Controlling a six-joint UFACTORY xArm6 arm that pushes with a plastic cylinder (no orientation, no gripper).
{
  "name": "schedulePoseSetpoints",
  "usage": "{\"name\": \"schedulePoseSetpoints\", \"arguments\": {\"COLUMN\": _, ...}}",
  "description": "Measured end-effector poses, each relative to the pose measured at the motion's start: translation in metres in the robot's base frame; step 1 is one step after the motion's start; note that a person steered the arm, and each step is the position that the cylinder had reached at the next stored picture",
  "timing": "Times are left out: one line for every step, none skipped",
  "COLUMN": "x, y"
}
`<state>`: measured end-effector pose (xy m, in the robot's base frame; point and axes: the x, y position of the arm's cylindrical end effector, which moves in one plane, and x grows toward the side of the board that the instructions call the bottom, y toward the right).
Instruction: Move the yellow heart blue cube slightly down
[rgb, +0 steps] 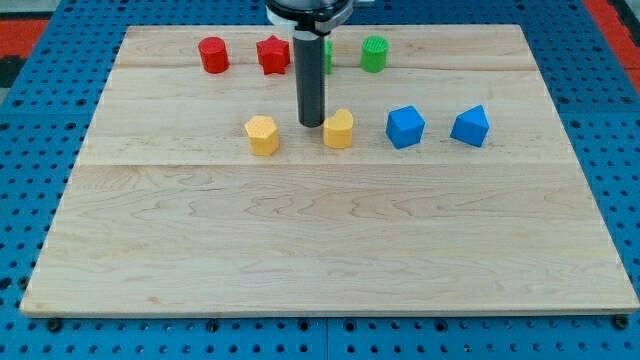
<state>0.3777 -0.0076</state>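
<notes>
Wooden bench (330, 230) on a blue pegboard (40, 100); no containers appear. The dark rod's end, my tip (311, 124), an end effector without jaws, holds nothing, just left of the yellow heart (339, 129). Right of it: blue cube (405, 127), then a second blue block (470, 126). Left: yellow hexagon (262, 134).

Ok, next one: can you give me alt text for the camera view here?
My tip rests on a wooden board, just left of and slightly above the yellow heart. In the same row lie a yellow hexagonal block to its left and two blue blocks to its right. Near the top edge stand a red cylinder, red star and green cylinder.
</notes>
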Motion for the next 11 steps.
{"name": "schedulePoseSetpoints", "arguments": {"x": 0.009, "y": 0.015}}
{"name": "schedulePoseSetpoints", "arguments": {"x": 0.021, "y": 0.026}}
{"name": "schedulePoseSetpoints", "arguments": {"x": 0.013, "y": 0.055}}
{"name": "schedulePoseSetpoints", "arguments": {"x": -0.033, "y": 0.054}}
{"name": "schedulePoseSetpoints", "arguments": {"x": -0.046, "y": 0.054}}
{"name": "schedulePoseSetpoints", "arguments": {"x": -0.047, "y": 0.055}}
{"name": "schedulePoseSetpoints", "arguments": {"x": -0.045, "y": 0.056}}
{"name": "schedulePoseSetpoints", "arguments": {"x": -0.031, "y": 0.072}}
{"name": "schedulePoseSetpoints", "arguments": {"x": -0.01, "y": 0.089}}
{"name": "schedulePoseSetpoints", "arguments": {"x": -0.002, "y": 0.119}}
{"name": "schedulePoseSetpoints", "arguments": {"x": -0.003, "y": 0.13}}
